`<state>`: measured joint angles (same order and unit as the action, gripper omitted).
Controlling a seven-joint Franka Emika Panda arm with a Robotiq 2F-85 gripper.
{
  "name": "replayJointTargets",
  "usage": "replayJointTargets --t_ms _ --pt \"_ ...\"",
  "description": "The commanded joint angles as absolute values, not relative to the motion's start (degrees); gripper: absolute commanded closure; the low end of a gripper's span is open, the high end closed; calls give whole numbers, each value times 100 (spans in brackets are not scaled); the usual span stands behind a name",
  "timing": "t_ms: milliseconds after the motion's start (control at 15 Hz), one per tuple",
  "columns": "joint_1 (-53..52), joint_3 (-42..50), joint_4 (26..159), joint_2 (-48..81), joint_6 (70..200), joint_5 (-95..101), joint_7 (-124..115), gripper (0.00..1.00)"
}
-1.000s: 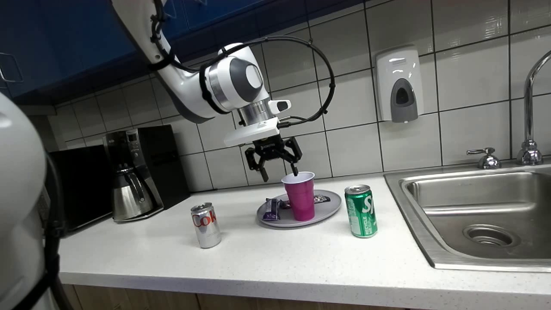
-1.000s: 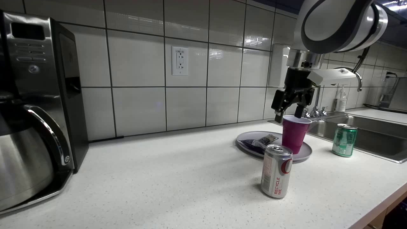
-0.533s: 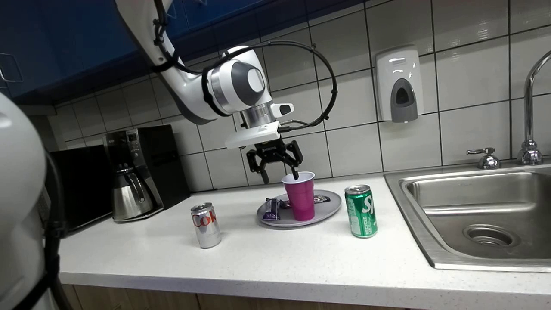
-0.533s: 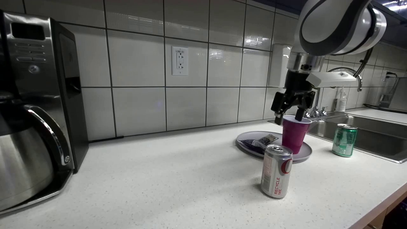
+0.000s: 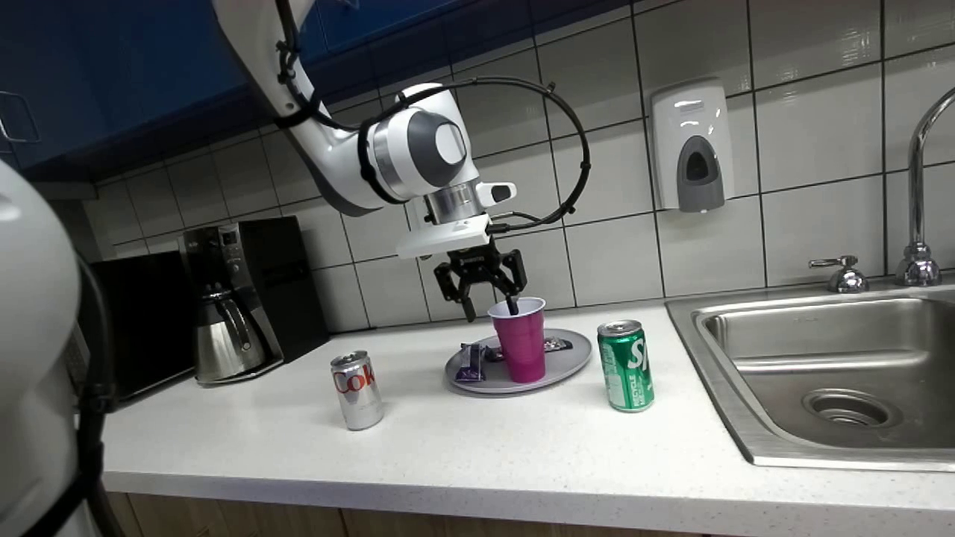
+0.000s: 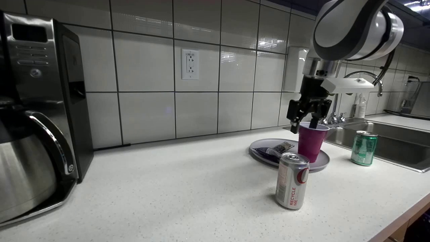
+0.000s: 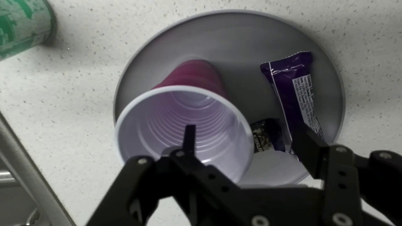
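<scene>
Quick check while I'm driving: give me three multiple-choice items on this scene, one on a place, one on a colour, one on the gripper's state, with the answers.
1. Where does the pink cup stand?
A. Beside the coffee maker
B. On the grey plate
C. On the floor

2. What colour is the drink can nearest the sink?
A. Green
B. Orange
C. Silver

3. How is the gripper?
A. Shut and empty
B. Shut on the drink can
C. Open

Answers:
1: B, an exterior view shows its base on the plate.
2: A, both exterior views show it green.
3: C, the wrist view shows its fingers well apart.
</scene>
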<state>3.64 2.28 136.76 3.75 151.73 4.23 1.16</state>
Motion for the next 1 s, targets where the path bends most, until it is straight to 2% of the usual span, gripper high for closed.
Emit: replayJointTargets --t_ms 0,400,467,933 --pt "368 258 13509 456 15052 272 310 51" --pt "362 268 13510 443 15049 323 270 95" --pt "361 269 13519 423 15051 329 260 100" --pt "345 304 13595 125 15108 495 106 99"
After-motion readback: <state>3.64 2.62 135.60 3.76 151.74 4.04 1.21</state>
